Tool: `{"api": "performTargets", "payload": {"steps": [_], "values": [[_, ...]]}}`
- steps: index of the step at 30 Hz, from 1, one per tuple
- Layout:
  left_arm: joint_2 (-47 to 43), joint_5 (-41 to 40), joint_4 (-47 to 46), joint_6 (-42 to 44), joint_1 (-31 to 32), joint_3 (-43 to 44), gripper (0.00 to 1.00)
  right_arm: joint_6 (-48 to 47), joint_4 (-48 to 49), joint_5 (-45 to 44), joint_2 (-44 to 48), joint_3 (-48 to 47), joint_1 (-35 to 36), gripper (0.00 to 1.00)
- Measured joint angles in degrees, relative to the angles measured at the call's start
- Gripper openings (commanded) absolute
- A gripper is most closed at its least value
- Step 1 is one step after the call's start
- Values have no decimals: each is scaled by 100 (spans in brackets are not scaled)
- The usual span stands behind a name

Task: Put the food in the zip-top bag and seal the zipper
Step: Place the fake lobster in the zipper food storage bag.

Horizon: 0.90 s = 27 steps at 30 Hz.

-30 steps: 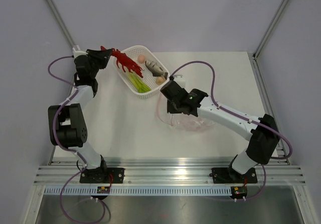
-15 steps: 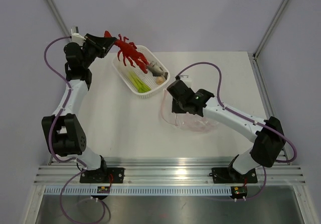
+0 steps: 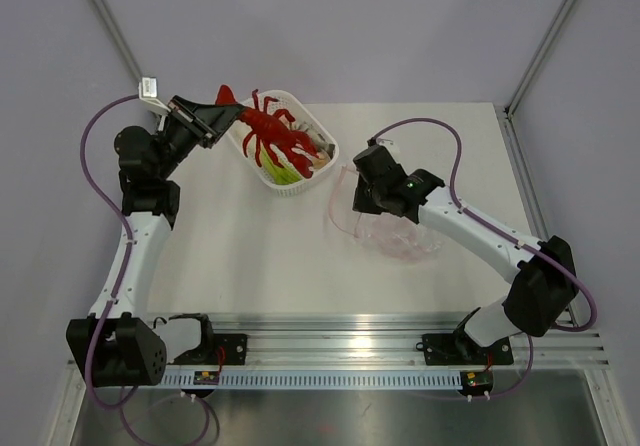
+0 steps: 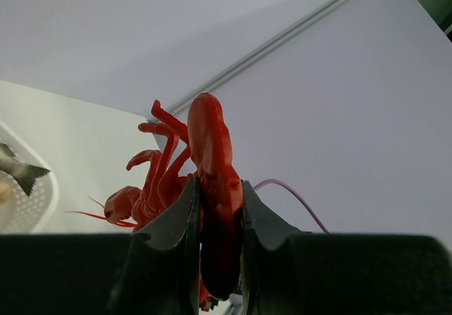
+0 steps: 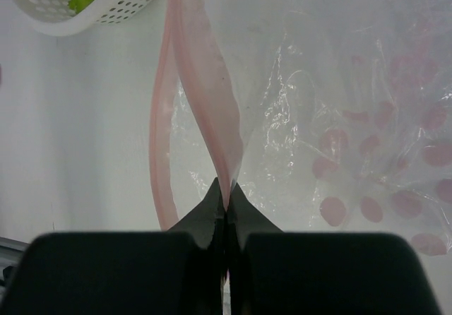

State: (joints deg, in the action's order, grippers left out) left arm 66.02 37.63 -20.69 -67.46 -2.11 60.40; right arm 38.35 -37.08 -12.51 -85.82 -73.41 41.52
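Lobster (image 3: 272, 131) aloft, bag (image 3: 400, 231) mouth held up.
Left gripper (image 4: 217, 195), part-closed, clamps the lobster's tail, with its claws ahead over the basket (image 3: 300, 188), clear for carrying. Right gripper (image 5: 226, 198), pinched tight, grips the zipper (image 5: 201, 75) just ahead, likely keeping the bag open.

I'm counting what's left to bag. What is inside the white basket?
In the basket a green vegetable, part of a grey fish and a round tan piece show. The red lobster, held above it by the left gripper, covers the rest, so other pieces cannot be counted.
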Motion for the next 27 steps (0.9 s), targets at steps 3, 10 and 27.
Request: {"api": "performTargets", "payload": {"steps": [3,10,27], "values": [[37,101,-256,-297,186,-341,0,0,74,114,0,0,-22,0],[50,299,-627,-839,380,-883,0,4,225,299,0,0,-55,0],[50,507,-1491,-1443,496,-1233,0,4,304,470,0,2,-87,0]]}}
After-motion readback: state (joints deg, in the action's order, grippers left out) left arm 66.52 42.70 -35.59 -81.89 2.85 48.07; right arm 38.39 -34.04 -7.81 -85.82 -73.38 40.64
